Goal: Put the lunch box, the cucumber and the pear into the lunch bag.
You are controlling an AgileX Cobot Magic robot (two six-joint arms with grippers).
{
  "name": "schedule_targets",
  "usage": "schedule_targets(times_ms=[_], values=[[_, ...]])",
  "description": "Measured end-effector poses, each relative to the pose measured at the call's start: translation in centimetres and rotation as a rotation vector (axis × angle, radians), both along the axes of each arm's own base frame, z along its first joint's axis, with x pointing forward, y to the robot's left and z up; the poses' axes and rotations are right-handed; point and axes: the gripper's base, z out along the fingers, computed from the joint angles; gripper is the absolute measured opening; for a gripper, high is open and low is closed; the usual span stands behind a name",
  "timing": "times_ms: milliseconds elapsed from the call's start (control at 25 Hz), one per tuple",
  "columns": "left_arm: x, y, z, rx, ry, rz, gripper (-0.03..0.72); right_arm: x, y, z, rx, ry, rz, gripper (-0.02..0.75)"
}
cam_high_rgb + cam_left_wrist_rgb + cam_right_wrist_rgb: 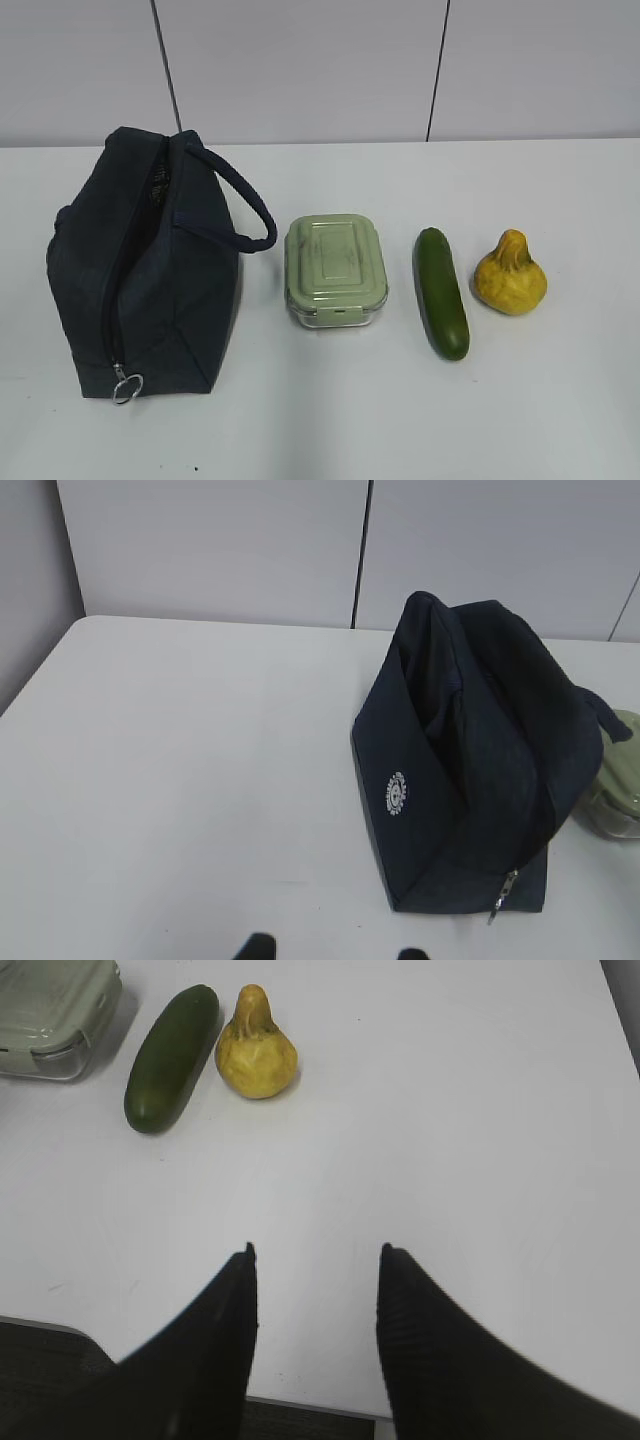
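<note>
Bare table [560,400] open in front and right of pear [510,274]; narrow gaps separate pear, cucumber [442,292] and lunch box [335,270]; lunch bag [150,270] blocks the left, its handle [235,205] arching toward the box.

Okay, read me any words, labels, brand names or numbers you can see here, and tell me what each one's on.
No text can be read in any view.
Lunch bag: a small round white emblem on its side, too small and blurred to read.
Lunch bag, exterior view: a faint pale mark by the top opening, unreadable.
Lunch box, cucumber, pear: no writing visible.
</note>
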Motion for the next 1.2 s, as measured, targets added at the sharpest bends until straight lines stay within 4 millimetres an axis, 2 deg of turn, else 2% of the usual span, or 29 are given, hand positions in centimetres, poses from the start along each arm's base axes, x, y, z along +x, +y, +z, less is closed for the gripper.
schedule_targets(times_ms=[640, 720, 800, 960, 1200], values=[[0.0, 0.0, 0.0, 0.0, 0.0, 0.0, 0.237, 0.0, 0.0, 0.0, 0.0, 0.0, 0.0, 0.326], [0.0, 0.0, 0.0, 0.0, 0.0, 0.0, 0.237, 0.1, 0.0, 0.0, -0.001, 0.006, 0.0, 0.343], [0.0, 0.0, 0.0, 0.0, 0.0, 0.0, 0.237, 0.8, 0.1, 0.3, -0.004, 0.033, 0.001, 0.384], [0.0, 0.0, 0.0, 0.0, 0.0, 0.0, 0.237, 2.9, 0.5, 2.2, 0.005, 0.034, 0.028, 0.472], [0.0, 0.0, 0.0, 0.0, 0.0, 0.0, 0.237, 7.3, 2.1, 5.3, -0.08, 0.023, 0.232, 0.493]])
